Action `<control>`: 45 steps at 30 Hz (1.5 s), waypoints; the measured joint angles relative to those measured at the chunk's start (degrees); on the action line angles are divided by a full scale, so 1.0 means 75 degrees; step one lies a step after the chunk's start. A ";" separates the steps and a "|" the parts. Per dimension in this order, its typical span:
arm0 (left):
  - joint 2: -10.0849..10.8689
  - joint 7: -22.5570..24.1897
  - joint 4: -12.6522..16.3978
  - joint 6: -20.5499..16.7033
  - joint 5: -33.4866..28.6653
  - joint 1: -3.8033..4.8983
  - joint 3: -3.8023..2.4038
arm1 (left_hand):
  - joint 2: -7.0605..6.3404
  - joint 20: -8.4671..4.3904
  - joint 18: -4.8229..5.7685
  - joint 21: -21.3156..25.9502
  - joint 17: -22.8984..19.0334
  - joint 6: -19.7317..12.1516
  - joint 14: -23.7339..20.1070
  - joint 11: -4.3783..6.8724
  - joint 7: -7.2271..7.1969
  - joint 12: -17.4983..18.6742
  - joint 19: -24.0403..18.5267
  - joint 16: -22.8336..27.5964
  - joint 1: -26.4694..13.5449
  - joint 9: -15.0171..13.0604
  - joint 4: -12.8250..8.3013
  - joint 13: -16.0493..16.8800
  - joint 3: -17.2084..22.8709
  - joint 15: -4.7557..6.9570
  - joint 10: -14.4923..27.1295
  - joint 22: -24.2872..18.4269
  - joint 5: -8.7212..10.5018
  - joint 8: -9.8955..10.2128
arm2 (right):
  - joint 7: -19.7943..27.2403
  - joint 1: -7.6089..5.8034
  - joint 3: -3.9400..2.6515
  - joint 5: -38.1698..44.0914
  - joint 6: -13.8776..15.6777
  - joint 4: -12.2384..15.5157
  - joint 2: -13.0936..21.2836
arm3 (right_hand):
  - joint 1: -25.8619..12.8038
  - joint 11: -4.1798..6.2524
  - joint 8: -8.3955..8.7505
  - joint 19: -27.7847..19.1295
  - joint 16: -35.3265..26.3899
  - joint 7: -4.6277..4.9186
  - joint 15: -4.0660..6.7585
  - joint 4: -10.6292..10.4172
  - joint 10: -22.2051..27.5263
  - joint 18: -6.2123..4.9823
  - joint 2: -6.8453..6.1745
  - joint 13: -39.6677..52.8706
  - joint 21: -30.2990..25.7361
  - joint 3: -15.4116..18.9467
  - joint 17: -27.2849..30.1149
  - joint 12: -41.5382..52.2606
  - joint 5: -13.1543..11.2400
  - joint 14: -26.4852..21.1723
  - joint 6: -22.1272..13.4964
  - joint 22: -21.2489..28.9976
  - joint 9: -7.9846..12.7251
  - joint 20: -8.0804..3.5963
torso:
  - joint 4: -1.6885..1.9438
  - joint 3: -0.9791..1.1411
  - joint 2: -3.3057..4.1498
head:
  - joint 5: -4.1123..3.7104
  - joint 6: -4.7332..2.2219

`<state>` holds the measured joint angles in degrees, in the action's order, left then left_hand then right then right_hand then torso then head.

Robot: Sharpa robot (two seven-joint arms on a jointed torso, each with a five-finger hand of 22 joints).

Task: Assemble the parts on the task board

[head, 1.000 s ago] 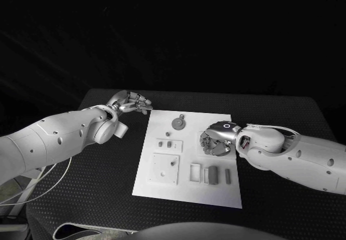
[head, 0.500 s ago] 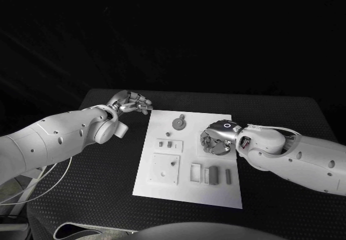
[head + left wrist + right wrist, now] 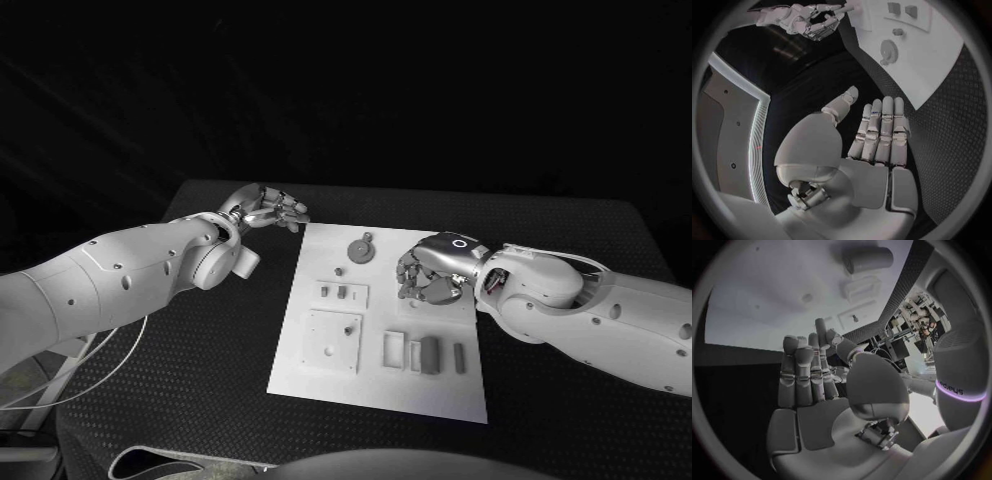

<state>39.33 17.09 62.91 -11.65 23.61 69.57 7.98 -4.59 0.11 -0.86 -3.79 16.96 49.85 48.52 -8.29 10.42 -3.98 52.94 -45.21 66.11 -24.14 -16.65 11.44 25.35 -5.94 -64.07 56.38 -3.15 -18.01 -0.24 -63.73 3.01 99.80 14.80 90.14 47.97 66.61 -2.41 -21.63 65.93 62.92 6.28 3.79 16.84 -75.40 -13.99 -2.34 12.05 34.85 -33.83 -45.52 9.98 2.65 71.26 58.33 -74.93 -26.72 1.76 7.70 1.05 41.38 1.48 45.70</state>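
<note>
The white task board (image 3: 378, 385) lies mid-table. On it are a round grey part (image 3: 358, 246), a small peg (image 3: 339, 269), two small pieces (image 3: 342, 292) in a raised block, a square plate (image 3: 330, 338) and a grey bar (image 3: 430, 352). My right hand (image 3: 433, 272) hovers over the board's right side, near its far end. In the right wrist view its fingers (image 3: 803, 375) and thumb pinch a small grey peg, facing the board (image 3: 767, 300) and the grey bar (image 3: 868, 260). My left hand (image 3: 267, 209) floats off the board's far left corner, palm (image 3: 873, 150) bare and fingers straight.
The black textured table (image 3: 173, 380) surrounds the board, with room on both sides. A white cable (image 3: 87, 365) hangs off the table's left edge. In the left wrist view, the board (image 3: 936, 65), the round part (image 3: 889, 50) and my right hand (image 3: 811, 22) lie beyond my fingers.
My right hand has risen and shifted slightly toward the far end of the board. My left hand has barely moved.
</note>
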 measured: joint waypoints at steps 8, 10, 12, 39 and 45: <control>-0.0008 0.0000 -0.0003 0.0001 0.0000 -0.0001 0.0000 | 0.0027 0.0000 0.0000 0.0000 0.0007 0.0000 0.0000 0.0000 0.0000 0.0000 0.0000 0.0029 -0.0027 0.0002 0.0000 -0.0002 0.0000 0.0000 0.0000 0.0000 0.0000 0.0000 | 0.0136 -0.0020 -0.0032 -0.0920 -0.0020 0.0194 -0.0309 | 0.0000 -0.0001 0.0000 0.0001 0.0007 0.0000 -0.0001 0.0001 0.0002 0.0000 0.0000 -0.0002 0.0000 0.0001 -0.0010 0.0000 0.0000 0.0000 -0.0003 0.0000 0.0000 0.0001 | 0.0010 -0.0001 0.0001 | 0.0111 0.0051; -0.0008 0.0000 -0.0004 0.0001 0.0000 -0.0001 0.0000 | 0.0027 0.0000 0.0000 0.0000 0.0007 0.0000 0.0005 0.0000 0.0000 0.0000 0.0000 0.0029 -0.0027 0.0002 0.0000 -0.0002 0.0000 0.0005 0.0000 -0.0002 0.0000 0.0000 | 0.0190 -0.0015 -0.0030 -0.1148 -0.0043 0.0206 -0.0480 | 0.0000 -0.0003 0.0000 0.0002 0.0027 -0.0001 -0.0001 0.0009 0.0003 0.0000 0.0000 -0.0003 0.0000 0.0009 -0.0020 -0.0001 0.0000 0.0000 -0.0004 0.0000 0.0000 0.0002 | 0.0010 -0.0001 0.0001 | 0.0135 0.0060; -0.0010 0.0000 -0.0009 0.0002 -0.0002 -0.0002 0.0000 | 0.0027 0.0000 0.0000 0.0000 0.0006 0.0000 0.0028 0.0000 0.0000 0.0000 0.0000 0.0029 -0.0027 0.0002 0.0000 -0.0002 0.0000 0.0028 0.0000 -0.0006 0.0000 0.0000 | 0.0239 -0.0002 -0.0030 -0.1328 -0.0071 0.0166 -0.0688 | 0.0000 -0.0002 0.0000 0.0011 0.0027 -0.0001 -0.0001 0.0009 0.0004 -0.0001 0.0000 -0.0004 0.0000 0.0010 -0.0020 -0.0001 0.0000 0.0000 -0.0005 0.0001 0.0000 0.0010 | 0.0010 0.0000 0.0002 | 0.0165 0.0068; -0.0151 -0.0019 -0.0017 0.0046 -0.0012 0.0000 0.0000 | 0.0026 0.0000 0.0000 0.0000 0.0020 0.0000 0.0027 0.0000 0.0000 0.0000 0.0000 0.0059 -0.0026 0.0001 0.0000 -0.0008 0.0000 0.0028 0.0000 -0.0022 0.0000 0.0000 | 0.0084 0.0794 0.0085 -0.1412 -0.0421 -0.0732 -0.2235 | -0.0041 -0.0004 0.0043 -0.0019 0.0026 0.0024 0.0022 0.0020 0.0009 0.0000 0.0043 0.0019 0.0028 0.0021 -0.0045 -0.0009 0.0001 -0.0036 -0.0037 0.0002 -0.0001 -0.0012 | 0.0009 0.0003 0.0008 | 0.0450 0.0246; -0.0175 -0.0023 -0.0018 0.0058 -0.0013 0.0000 0.0000 | 0.0026 0.0000 0.0000 0.0000 0.0019 0.0000 0.0027 0.0000 0.0000 0.0000 0.0000 0.0059 -0.0026 0.0001 0.0000 -0.0008 0.0000 0.0027 0.0000 -0.0022 0.0000 0.0000 | 0.0075 0.0876 0.0132 -0.1236 -0.0435 -0.0818 -0.2383 | -0.0041 -0.0002 0.0069 -0.0055 0.0026 0.0021 0.0012 0.0021 0.0013 0.0000 0.0043 0.0019 0.0028 0.0022 -0.0046 -0.0009 0.0001 -0.0046 -0.0060 0.0002 -0.0047 -0.0028 | 0.0015 0.0009 0.0006 | 0.0476 0.0293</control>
<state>38.02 16.92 62.78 -11.22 23.51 69.57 7.98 -4.39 0.11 -0.86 -3.79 17.10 49.85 48.73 -8.29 10.42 -3.98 52.94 -44.77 65.92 -24.13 -16.65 11.38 25.35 -5.73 -64.08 56.22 -3.15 -18.01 0.32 -57.15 4.01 90.53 11.54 84.01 30.09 66.30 -2.43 -21.11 65.52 63.11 6.44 3.89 17.00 -75.30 -13.99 -2.02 12.19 35.06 -33.66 -45.86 9.92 2.66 70.91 57.88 -74.91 -27.07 1.55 7.81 1.12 41.42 5.05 47.90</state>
